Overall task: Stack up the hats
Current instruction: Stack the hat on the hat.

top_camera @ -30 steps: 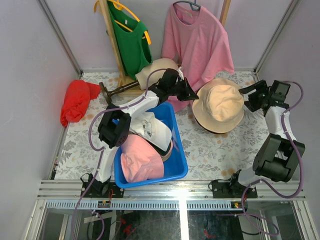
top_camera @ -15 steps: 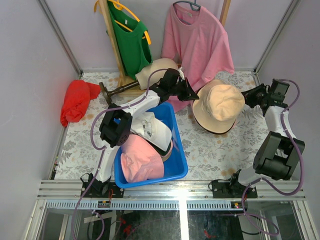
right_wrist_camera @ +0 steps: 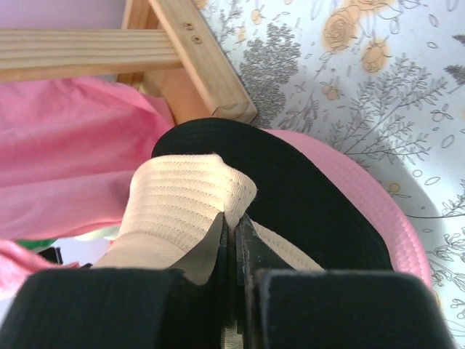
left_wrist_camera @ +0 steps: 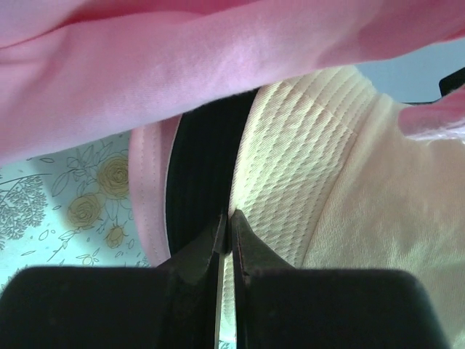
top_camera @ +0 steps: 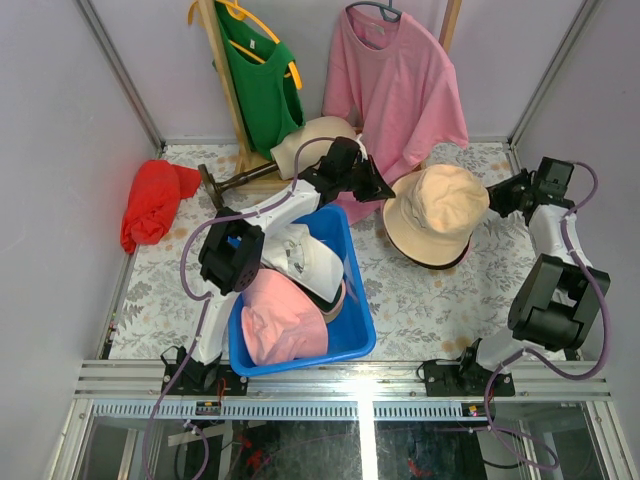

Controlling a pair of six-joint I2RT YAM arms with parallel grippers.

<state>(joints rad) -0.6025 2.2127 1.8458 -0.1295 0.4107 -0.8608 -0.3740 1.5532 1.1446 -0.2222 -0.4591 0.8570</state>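
The right claw point(right_wrist_camera: 233, 219) pinches the tan hat point(top_camera: 437, 213) by its right brim. The left claw point(left_wrist_camera: 226, 222) is closed tight at the hat's left edge, just as near.

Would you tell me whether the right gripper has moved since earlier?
Yes: the right gripper edged back towards the metal corner post, its fingers closing on the tan fabric bucket hat.

A tan bucket hat point(top_camera: 437, 210) is sitting atop a black hat point(right_wrist_camera: 290, 189) and pink brim point(right_wrist_camera: 378, 218), white cap point(top_camera: 305, 258) and pink hat point(top_camera: 280, 320) lying apart
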